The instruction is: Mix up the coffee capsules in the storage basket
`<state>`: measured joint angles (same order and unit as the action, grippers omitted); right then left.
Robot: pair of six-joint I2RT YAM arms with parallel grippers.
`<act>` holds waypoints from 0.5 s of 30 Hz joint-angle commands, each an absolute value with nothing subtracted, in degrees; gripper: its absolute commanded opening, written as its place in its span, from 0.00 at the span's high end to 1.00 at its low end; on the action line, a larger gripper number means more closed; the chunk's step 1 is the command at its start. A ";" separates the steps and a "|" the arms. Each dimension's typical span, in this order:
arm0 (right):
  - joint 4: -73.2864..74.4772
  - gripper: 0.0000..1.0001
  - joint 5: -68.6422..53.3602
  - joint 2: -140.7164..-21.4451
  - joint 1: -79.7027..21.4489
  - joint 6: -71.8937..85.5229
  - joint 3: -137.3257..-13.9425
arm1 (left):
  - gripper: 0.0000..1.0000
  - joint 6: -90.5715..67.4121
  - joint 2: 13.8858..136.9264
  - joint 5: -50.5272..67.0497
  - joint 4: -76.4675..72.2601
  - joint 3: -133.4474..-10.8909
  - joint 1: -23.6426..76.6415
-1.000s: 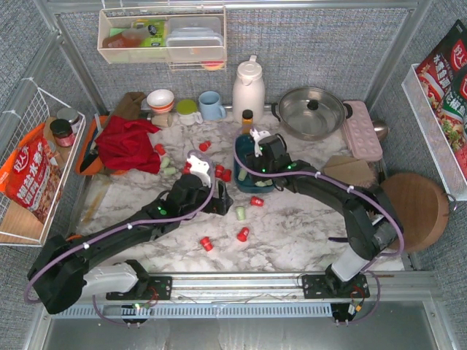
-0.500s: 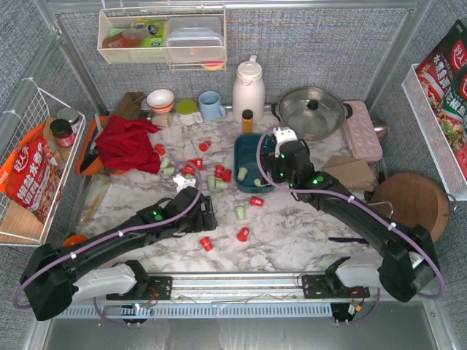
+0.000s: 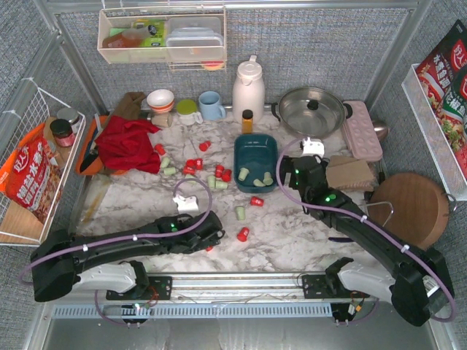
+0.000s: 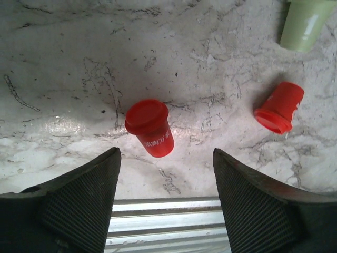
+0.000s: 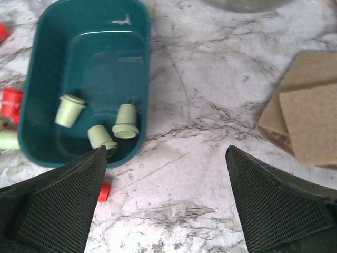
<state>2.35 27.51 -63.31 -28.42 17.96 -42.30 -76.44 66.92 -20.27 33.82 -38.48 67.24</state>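
Observation:
The teal storage basket (image 3: 255, 149) sits at mid-table and holds three mint green capsules (image 5: 126, 121). My right gripper (image 3: 294, 177) is open and empty just right of the basket; in the right wrist view (image 5: 166, 150) bare marble lies between its fingers. More red and green capsules (image 3: 211, 175) lie scattered left of the basket and in front of it. My left gripper (image 3: 211, 237) is open near the front rail, over a red capsule (image 4: 150, 128) that lies just ahead of its fingers (image 4: 84, 195). Another red capsule (image 4: 279, 107) and a green one (image 4: 305, 23) lie to its right.
A light-blue mug (image 3: 211, 106), white thermos (image 3: 248, 87), lidded pot (image 3: 312, 111) and pink tray (image 3: 361, 130) line the back. A red cloth (image 3: 128, 142) lies at back left. Brown pads (image 5: 310, 105) and a round wooden board (image 3: 416, 208) are at the right.
My right gripper has pulled out of the basket, to the right and up. My left arm has drawn back toward the front rail and now sits over the near red capsule.

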 commanded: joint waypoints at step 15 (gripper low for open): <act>-2.80 0.01 26.99 -61.54 -28.13 24.35 -39.32 | 0.37 -87.12 75.64 -26.87 35.40 -39.63 69.97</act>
